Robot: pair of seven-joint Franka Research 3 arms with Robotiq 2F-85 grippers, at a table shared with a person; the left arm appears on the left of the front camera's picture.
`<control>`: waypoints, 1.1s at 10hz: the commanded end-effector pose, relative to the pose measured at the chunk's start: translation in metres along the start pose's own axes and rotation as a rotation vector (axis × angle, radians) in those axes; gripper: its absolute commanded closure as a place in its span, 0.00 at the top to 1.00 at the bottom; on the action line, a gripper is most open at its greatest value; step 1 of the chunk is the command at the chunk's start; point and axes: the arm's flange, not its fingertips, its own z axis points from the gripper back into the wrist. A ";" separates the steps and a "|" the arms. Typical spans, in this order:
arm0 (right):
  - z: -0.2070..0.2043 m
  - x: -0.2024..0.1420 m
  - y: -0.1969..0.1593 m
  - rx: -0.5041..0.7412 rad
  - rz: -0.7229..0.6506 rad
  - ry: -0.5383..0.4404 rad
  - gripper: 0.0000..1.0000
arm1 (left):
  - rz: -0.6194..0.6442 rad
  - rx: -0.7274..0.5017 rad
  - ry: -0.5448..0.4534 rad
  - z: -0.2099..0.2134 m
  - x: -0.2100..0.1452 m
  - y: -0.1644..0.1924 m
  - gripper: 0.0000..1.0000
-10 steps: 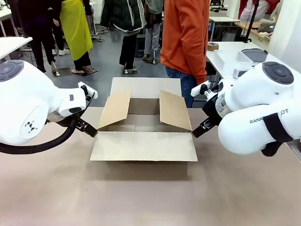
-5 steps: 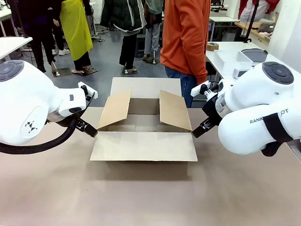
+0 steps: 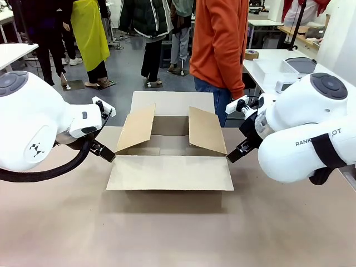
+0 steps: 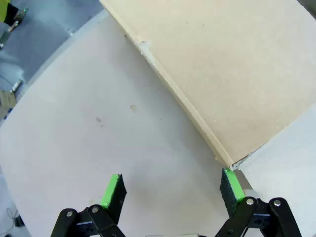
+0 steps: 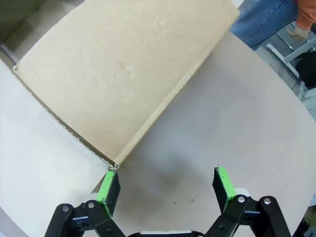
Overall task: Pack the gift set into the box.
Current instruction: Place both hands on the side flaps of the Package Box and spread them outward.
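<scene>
The box (image 3: 169, 172) stands open in the middle of the table, its four flaps spread; the two side flaps lean up and inward. My left gripper (image 3: 105, 151) is open at the box's near left corner. In the left wrist view the left gripper (image 4: 170, 185) has one green pad (image 4: 231, 185) right at the corner of a flap of the box (image 4: 237, 74). My right gripper (image 3: 236, 153) is open at the near right corner. The right gripper (image 5: 165, 182) has one pad (image 5: 108, 186) just under a flap corner of the box (image 5: 123, 74). The gift set is out of view.
A person in an orange top (image 3: 219, 44) stands at the far side behind the box. A white side table (image 3: 267, 58) with a pale bin is at the back right. Bare tabletop (image 3: 178, 233) lies in front of the box.
</scene>
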 end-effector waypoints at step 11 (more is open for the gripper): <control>0.199 -0.144 -0.199 0.639 -0.947 -0.288 1.00 | 0.636 -0.360 -0.210 0.197 -0.157 0.180 1.00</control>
